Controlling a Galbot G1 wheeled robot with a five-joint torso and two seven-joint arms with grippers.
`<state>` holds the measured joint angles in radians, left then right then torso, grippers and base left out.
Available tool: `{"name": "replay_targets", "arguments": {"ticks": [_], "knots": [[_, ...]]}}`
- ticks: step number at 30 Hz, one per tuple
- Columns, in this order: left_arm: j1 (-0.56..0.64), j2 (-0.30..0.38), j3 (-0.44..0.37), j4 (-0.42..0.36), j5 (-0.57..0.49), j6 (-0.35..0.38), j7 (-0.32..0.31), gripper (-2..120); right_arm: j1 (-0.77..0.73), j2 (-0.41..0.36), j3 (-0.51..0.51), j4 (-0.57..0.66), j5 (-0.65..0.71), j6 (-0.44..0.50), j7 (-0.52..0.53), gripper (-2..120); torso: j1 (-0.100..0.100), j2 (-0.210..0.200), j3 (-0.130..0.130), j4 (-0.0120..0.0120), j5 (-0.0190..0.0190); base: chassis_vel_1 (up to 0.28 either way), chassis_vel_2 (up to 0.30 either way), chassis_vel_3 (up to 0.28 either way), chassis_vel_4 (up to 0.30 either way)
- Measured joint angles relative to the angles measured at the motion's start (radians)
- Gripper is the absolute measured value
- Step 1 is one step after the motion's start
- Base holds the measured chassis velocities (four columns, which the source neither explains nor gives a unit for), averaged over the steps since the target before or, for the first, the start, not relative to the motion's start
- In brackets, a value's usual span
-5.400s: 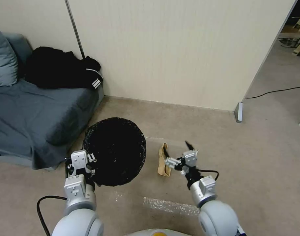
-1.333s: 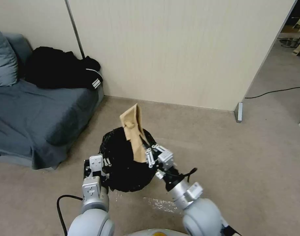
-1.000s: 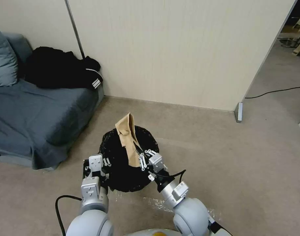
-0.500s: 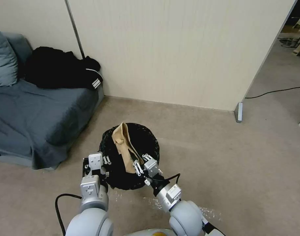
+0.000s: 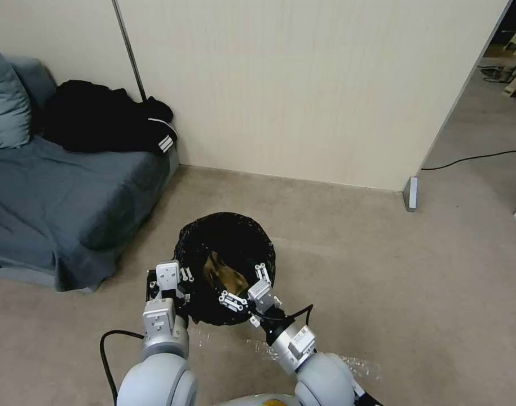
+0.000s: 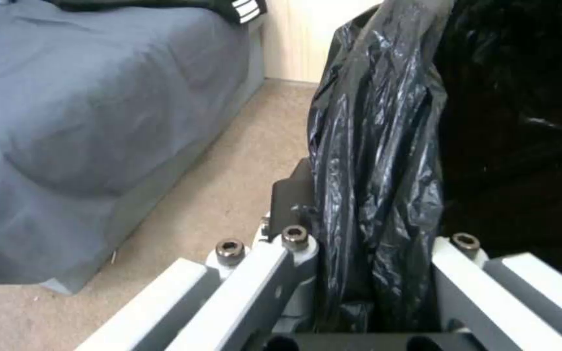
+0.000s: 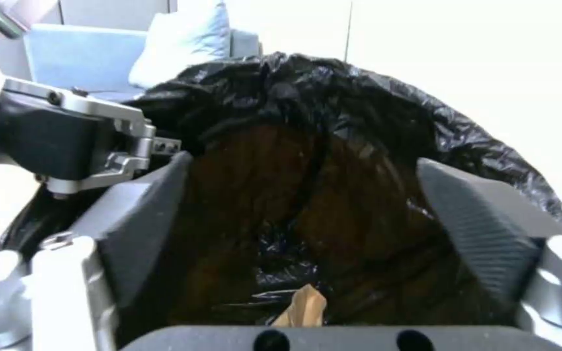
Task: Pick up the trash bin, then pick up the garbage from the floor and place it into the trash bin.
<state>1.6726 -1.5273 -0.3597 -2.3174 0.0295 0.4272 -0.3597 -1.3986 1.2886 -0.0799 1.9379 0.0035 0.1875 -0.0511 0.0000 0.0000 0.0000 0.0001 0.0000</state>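
Dropped from the spread-open right claw, the paper bag now lies inside the trash bin, its rim pinched by the left claw.

Readable text: none can be made out in any view.
Labels or brands: none are seen on the trash bin or its black liner.
Numbers or signs: none are shown on the wall or the floor.
Markings without letters: three white stripes are seen on the black garment lying on the sofa; no wording is carried by them.
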Motion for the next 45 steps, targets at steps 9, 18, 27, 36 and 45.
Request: {"name": "replay_targets", "arguments": {"ticks": [9, 18, 27, 36, 45], "knots": [[0.01, 0.01, 0.0, 0.01, 0.006, -0.016, 0.0, 1, -0.058, 0.002, 0.091, 0.159, -0.073, 0.008, -0.027, 100, 0.0, 0.0, 0.0, -0.0004, 0.0007, 0.0, 0.0, 0.0, 0.0], [0.022, 0.021, -0.013, 0.01, 0.01, -0.036, -0.006, 1, -0.146, 0.053, 0.259, 0.336, -0.107, 0.008, -0.035, 100, 0.0, 0.0, 0.0, -0.0005, -0.0001, 0.0, 0.0, 0.0, 0.0], [0.027, 0.014, -0.021, 0.012, 0.011, -0.051, -0.012, 1, -0.267, 0.134, 0.403, 0.34, -0.173, 0.069, 0.044, 100, 0.0, 0.0, 0.0, -0.0003, 0.0, 0.0, 0.0, 0.0, 0.0], [0.027, 0.013, -0.027, 0.007, 0.0, -0.058, -0.014, 1, -0.296, 0.218, 0.424, 0.286, -0.174, 0.096, 0.072, 100, 0.0, 0.0, 0.0, -0.0001, -0.0001, 0.0, 0.0, 0.0, 0.0], [0.026, 0.014, -0.027, 0.001, -0.013, -0.062, -0.014, 1, -0.291, 0.23, 0.426, 0.27, -0.178, 0.096, 0.078, 100, 0.0, 0.0, 0.0, -0.0001, -0.0001, 0.0, 0.0, 0.0, 0.0]]}}
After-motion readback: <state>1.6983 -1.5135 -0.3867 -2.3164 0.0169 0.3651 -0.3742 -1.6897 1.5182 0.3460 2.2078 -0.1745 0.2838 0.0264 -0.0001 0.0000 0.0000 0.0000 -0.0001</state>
